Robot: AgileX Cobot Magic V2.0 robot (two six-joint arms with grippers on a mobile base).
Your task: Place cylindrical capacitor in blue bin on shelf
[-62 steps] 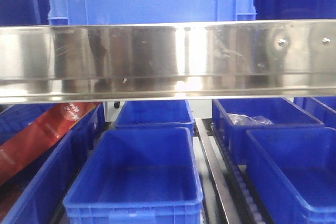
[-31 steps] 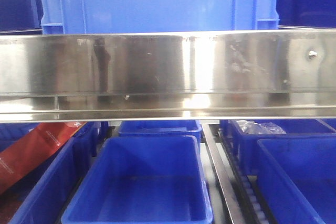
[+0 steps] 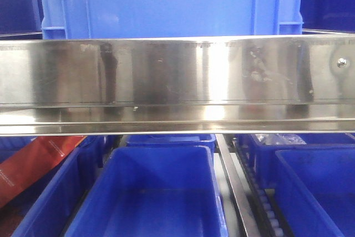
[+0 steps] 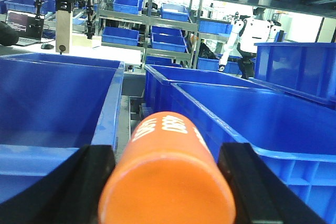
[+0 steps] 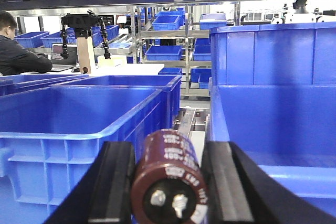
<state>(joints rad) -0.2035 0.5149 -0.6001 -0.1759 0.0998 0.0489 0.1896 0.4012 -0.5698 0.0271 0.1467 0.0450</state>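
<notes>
Heads up, your front view has shifted since half a second ago. The shelf's (image 3: 177, 81) shiny steel rail sits a bit lower in the picture, and its rivet (image 3: 342, 62) has slid further right. The big blue crate (image 3: 166, 4) on top looks a touch wider. Below the rail, the middle blue bin (image 3: 161, 192) fills more of the picture and its near rim is cut off at the bottom. The red package (image 3: 33, 162) on the left has dropped lower. The roller track (image 3: 266, 209) beside the bin is still in sight.

Neither arm shows in the front view, so the wrist cams are all you've got. Your right gripper (image 5: 169, 174) is held level, looking down the gap between a blue bin on its left (image 5: 79, 129) and another on its right (image 5: 273, 119). Its jaws are pinching the cylindrical capacitor (image 5: 168, 182), which lies lengthwise between the fingers (image 5: 113, 182) with its two terminals facing the camera. So the capacitor is in the gripper, not in any bin.

Your left gripper (image 4: 167, 153) is level too, sitting low among the blue bins. Its jaws are clamped on the orange piece (image 4: 163, 192), whose rounded end faces the lens.
</notes>
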